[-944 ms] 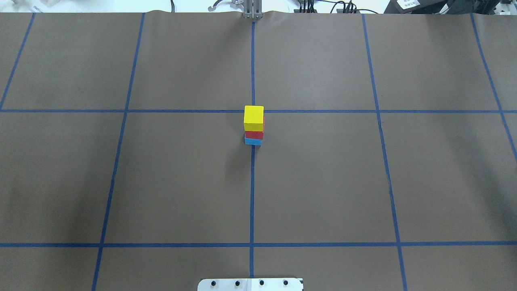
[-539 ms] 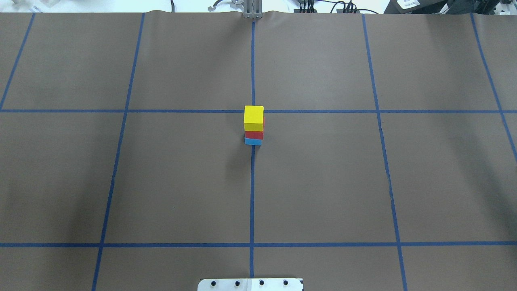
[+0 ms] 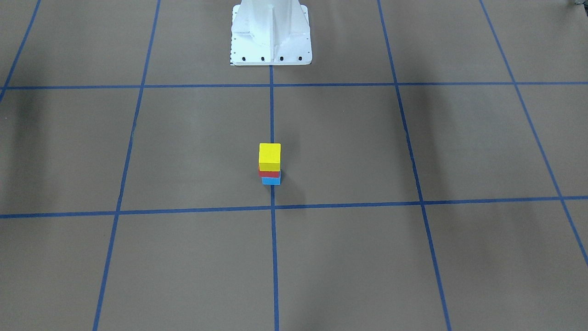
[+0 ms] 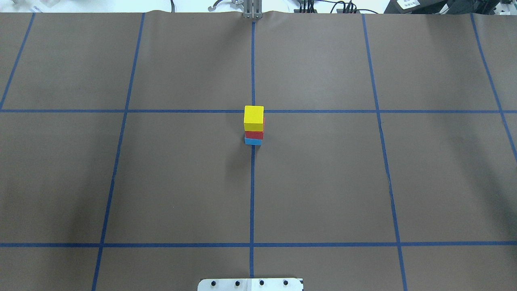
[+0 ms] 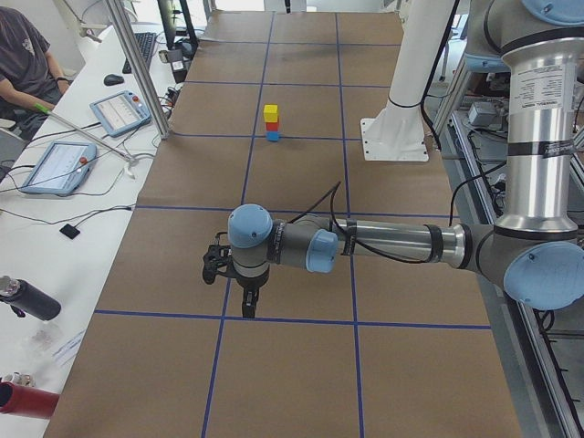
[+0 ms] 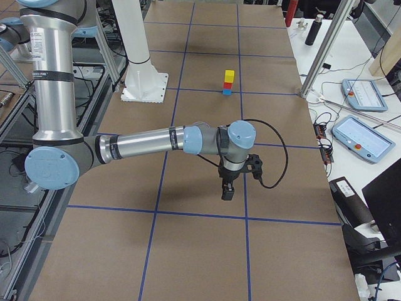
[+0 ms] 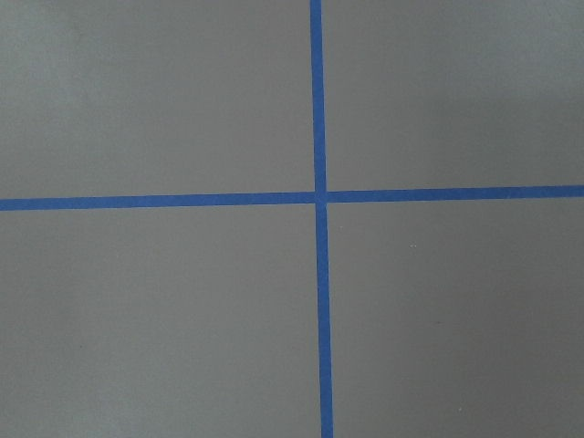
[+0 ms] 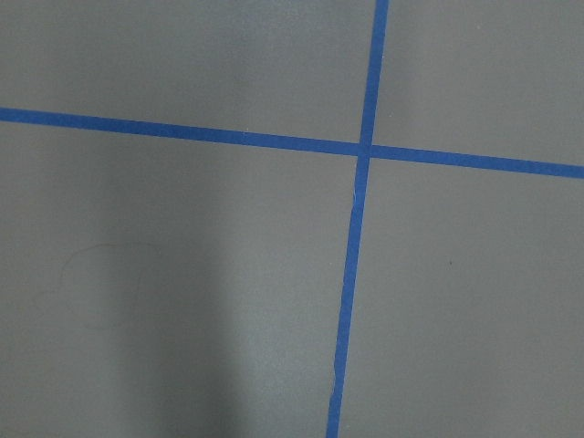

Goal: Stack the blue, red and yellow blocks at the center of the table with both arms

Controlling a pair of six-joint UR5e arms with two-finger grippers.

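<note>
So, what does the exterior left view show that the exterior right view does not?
Only exterior left: the left arm with the left gripper, pointing down over the table, far from the blocks, and a seated operator. Only exterior right: the right arm with the right gripper, also pointing down. Both: the stack, yellow on red on blue, the white column and two tablets on the side desk.

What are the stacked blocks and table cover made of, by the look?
Yellow block, red block, blue block: painted wood or plastic, cannot tell which; flat matte colour, crisp edges. Table cover: probably brown paper; matte, wavy far edge.
</note>
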